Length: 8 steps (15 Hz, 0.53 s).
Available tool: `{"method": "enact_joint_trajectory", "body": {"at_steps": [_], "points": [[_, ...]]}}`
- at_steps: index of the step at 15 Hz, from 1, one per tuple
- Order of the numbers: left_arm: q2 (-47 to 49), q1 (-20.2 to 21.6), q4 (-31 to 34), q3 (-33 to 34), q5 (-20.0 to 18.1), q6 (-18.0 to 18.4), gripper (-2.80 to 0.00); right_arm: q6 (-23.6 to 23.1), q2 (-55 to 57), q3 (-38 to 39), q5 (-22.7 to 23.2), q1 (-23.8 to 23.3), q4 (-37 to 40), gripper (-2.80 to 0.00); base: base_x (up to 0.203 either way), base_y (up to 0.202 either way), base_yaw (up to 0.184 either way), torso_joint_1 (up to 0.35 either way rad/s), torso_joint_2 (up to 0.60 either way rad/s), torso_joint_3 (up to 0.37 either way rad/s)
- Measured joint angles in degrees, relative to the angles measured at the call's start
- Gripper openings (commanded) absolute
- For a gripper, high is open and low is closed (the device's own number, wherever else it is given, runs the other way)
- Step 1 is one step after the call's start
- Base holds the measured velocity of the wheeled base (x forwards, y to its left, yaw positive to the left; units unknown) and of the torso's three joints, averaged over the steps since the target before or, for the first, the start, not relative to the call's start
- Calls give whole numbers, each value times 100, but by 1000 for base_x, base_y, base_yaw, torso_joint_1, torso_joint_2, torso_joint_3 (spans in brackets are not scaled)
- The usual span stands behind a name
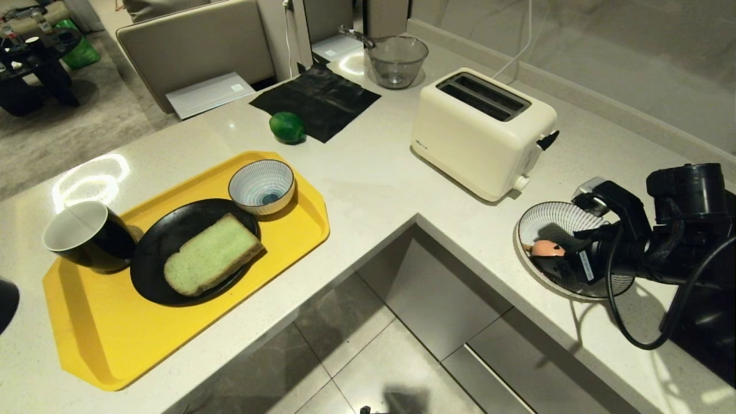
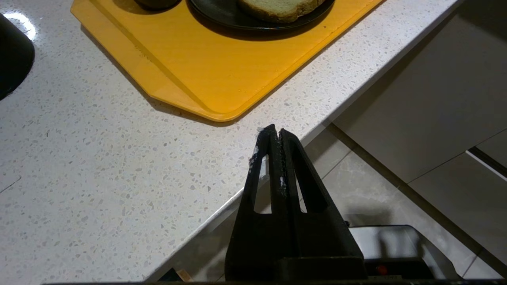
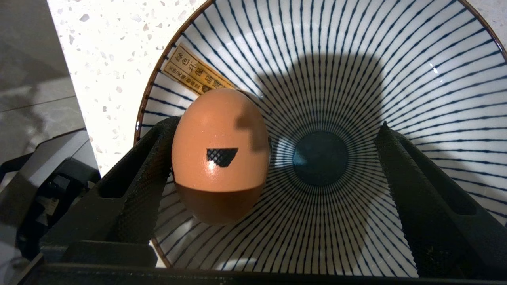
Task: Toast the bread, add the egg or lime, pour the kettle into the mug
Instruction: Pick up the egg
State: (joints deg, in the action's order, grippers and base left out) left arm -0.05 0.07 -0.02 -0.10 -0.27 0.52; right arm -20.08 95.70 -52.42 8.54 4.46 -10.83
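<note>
While the bread waits untoasted, the work has turned to the egg.
Step in hand: reaching for the egg (image 3: 220,154), which lies in the striped bowl (image 1: 552,221) at the right of the counter, near its front edge.
Right gripper (image 3: 273,158): lowered into that bowl, jaws spread wide, the egg just beside one finger and seemingly touching it, though contact is hard to judge.
Left gripper (image 2: 274,136): parked over the near counter edge, jaws pressed together, holding nothing.
Bread (image 1: 211,255): on the black plate (image 1: 155,282) on the yellow tray (image 1: 103,339), left side; the toaster (image 1: 480,132) slots stand empty.
Lime (image 1: 287,126): far, by the black cloth (image 1: 316,98).
Mug (image 1: 86,236): left end of the tray.
Next move: centre the egg between the fingers, then close gently, since the shell is round, smooth and brittle.
</note>
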Motion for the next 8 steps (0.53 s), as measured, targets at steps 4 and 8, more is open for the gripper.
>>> {"method": "enact_joint_trajectory", "body": {"at_steps": [4, 8], "points": [[0, 0, 0, 0, 0, 0, -280, -1, 86, -121, 1, 2, 0, 0, 0, 0, 0, 0, 0, 0], [0, 0, 2, 0, 2, 0, -280, -1, 166, -172, 1, -2, -4, -280, 0, 0, 0, 0, 0, 0]]}}
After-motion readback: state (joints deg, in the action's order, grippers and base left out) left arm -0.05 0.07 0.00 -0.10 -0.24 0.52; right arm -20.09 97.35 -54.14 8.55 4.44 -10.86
